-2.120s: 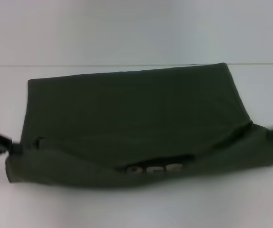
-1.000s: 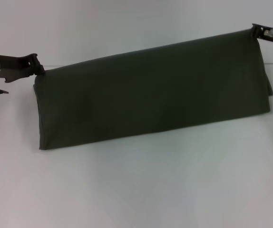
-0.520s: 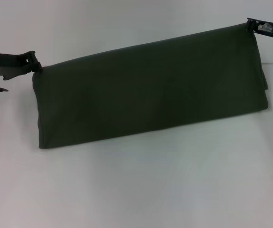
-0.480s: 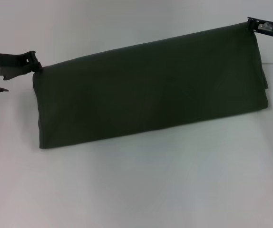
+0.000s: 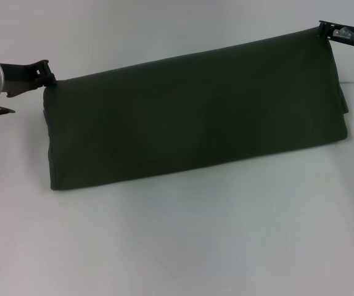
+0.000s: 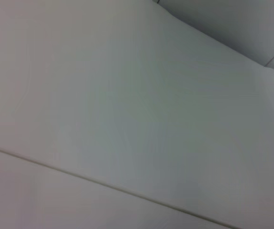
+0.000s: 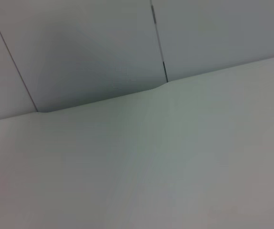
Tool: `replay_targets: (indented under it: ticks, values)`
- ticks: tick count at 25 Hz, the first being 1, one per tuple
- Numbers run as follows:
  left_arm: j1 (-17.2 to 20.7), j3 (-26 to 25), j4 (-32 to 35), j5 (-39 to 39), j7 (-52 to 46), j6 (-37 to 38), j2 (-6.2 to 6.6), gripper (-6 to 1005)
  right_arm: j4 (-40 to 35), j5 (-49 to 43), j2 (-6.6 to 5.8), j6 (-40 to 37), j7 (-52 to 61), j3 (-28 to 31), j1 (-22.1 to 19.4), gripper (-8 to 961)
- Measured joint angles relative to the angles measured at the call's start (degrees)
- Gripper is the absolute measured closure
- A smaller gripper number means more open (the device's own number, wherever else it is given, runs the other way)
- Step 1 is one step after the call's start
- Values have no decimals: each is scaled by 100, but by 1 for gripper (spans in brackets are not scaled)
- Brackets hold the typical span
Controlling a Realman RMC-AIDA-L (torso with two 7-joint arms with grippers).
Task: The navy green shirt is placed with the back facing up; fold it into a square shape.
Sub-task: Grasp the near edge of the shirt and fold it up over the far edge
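Observation:
The navy green shirt (image 5: 195, 114) hangs as a long doubled band of dark olive cloth, stretched taut between both grippers above the white table (image 5: 183, 246). Its plain side faces me, and no lettering shows. My left gripper (image 5: 46, 79) is shut on the shirt's upper left corner at the left side of the head view. My right gripper (image 5: 325, 31) is shut on the upper right corner, held higher, so the top edge slopes up to the right. The lower edge hangs near or on the table. Both wrist views show only white table and wall.
White tabletop (image 6: 127, 119) spreads in front of the hanging cloth. A pale wall (image 7: 103, 47) with panel seams rises behind the table's far edge.
Two seconds ago the shirt lay folded on the table with the grippers low at its sides; it was lifted and stretched. Over the last half second the left gripper rose slightly.

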Motion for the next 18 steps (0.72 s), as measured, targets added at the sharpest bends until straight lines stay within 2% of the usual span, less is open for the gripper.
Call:
replay_targets:
  ticks: [3, 5, 10, 12, 14, 16, 17, 18]
  values:
    - [-7, 0, -8, -3, -6, -85, -1, 902, 3, -24, -28, -4, 2, -72, 5, 886]
    - [-14, -12, -48, -12, -29, -172, -2, 889, 62, -136, -99, -54, 35, -121, 51, 880]
    - [-26, -42, -202, -175, -55, -520, -118, 857, 467, -381, -379, -22, 67, -96, 355, 867]
    - [2, -42, -181, -278, -59, -572, -188, 844, 372, -379, -407, -70, 67, -91, 361, 792]
    - [47, -44, -111, -387, -57, -552, -232, 754, 97, -353, -432, -421, 83, -48, 284, 716]
    - [151, -28, 17, -589, -17, -397, -268, 663, -274, -333, -436, -1002, 172, 67, 117, 641]
    - [217, -25, 87, -714, 22, -260, -281, 618, -781, -227, -383, -1782, 267, 251, -161, 590]
    - [308, -25, 164, -882, 89, -76, -294, 596, -781, -227, -383, -1782, 267, 251, -161, 540]
